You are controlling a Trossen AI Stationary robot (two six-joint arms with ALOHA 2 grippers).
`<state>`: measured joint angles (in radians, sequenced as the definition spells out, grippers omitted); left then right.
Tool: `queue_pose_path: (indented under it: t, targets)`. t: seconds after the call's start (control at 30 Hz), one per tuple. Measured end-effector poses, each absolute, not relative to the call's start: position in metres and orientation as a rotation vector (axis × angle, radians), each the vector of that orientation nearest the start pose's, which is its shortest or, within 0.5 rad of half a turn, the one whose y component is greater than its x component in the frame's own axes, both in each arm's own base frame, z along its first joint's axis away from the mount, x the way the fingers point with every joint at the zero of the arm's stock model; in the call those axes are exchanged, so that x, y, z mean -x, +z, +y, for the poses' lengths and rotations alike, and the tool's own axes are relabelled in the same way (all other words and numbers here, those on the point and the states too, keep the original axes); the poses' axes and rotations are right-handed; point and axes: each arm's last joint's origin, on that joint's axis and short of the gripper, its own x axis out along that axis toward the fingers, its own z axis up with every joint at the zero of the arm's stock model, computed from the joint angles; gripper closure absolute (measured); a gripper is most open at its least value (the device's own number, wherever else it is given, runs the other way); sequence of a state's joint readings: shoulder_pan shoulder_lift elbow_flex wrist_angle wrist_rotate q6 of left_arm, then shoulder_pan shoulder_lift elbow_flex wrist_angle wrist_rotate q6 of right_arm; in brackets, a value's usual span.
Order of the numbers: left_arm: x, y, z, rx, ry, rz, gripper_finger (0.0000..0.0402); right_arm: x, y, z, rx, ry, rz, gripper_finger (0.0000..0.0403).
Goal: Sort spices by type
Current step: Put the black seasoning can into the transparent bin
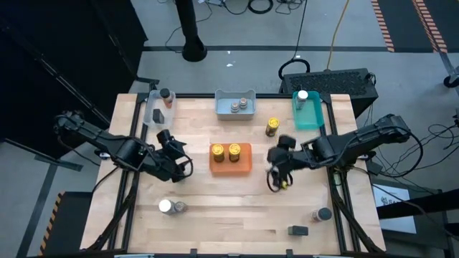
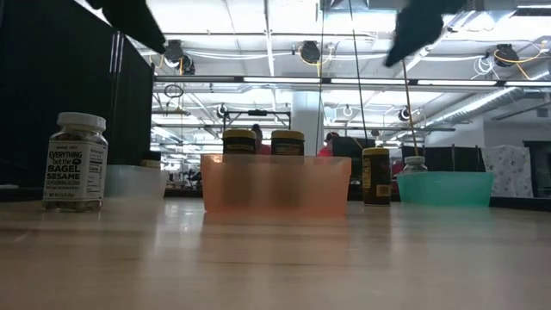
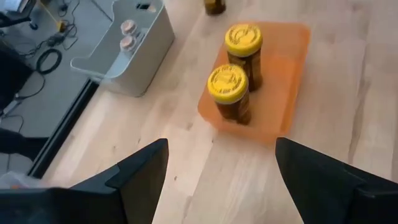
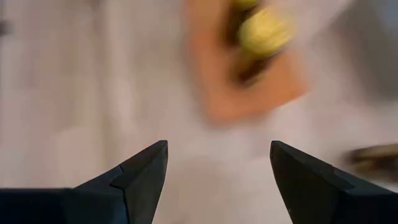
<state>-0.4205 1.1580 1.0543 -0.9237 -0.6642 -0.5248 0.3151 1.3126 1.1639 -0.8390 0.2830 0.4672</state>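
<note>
Two yellow-lidded amber spice jars (image 3: 236,62) stand in the orange tray (image 1: 244,163) at mid-table. My left gripper (image 1: 183,165) hovers open, left of that tray, pointing at it. The open right gripper (image 1: 275,176) hovers to the right of the tray. Nothing is between the fingers of either. Another yellow-lidded jar (image 1: 272,127) stands on the table beyond the right gripper. A white-lidded jar (image 2: 76,161) stands near the front left, and a dark-lidded one (image 1: 321,214) near the front right.
Along the far edge stand a clear tray (image 1: 153,113) with a dark-lidded jar, a blue-grey tray (image 1: 222,107) with two grey-lidded jars and a teal tray (image 1: 313,118) with a white-lidded jar. A small dark object (image 1: 297,231) lies at the near edge. Bare wood lies in front of the orange tray.
</note>
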Motion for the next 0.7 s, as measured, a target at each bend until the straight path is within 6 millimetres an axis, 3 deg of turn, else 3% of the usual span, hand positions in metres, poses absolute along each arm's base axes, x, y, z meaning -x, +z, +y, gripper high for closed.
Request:
queue_pose_path:
  t: [0.33, 0.57, 0.7]
  targets:
    - [-0.201, 0.304, -0.068, -0.082, 0.491, 0.744, 0.01, -0.216, 0.284, 0.14, -0.581, -0.102, 1.24, 0.0138]
    - [-0.203, 0.307, -0.068, -0.077, 0.528, 0.684, 0.01, -0.194, 0.258, 0.197, -0.502, 0.034, 1.46, 0.0138]
    - [-0.204, 0.307, -0.068, -0.073, 0.533, 0.673, 0.01, -0.187, 0.246, 0.226, -0.513, 0.095, 1.485, 0.0138]
